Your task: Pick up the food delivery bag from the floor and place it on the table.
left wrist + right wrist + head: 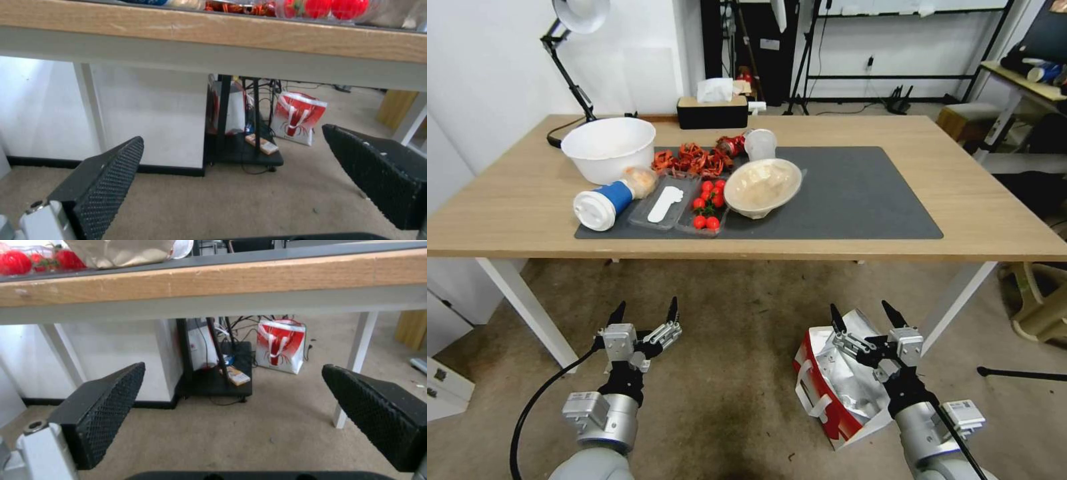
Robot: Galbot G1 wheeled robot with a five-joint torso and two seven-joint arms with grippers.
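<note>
1. Bag (837,387) sits on the floor (727,373) at near right, in front of the counter (974,207), foil lining showing at its open top.
2. Right gripper (864,315) hovers above the bag's far edge, released, fingers spread, holding nothing.
3. Left gripper (645,310) hangs over bare floor at near left, likewise released.
4. Counter carries a white bowl (608,148) and tomatoes (708,203) on a grey mat (854,200).
</note>
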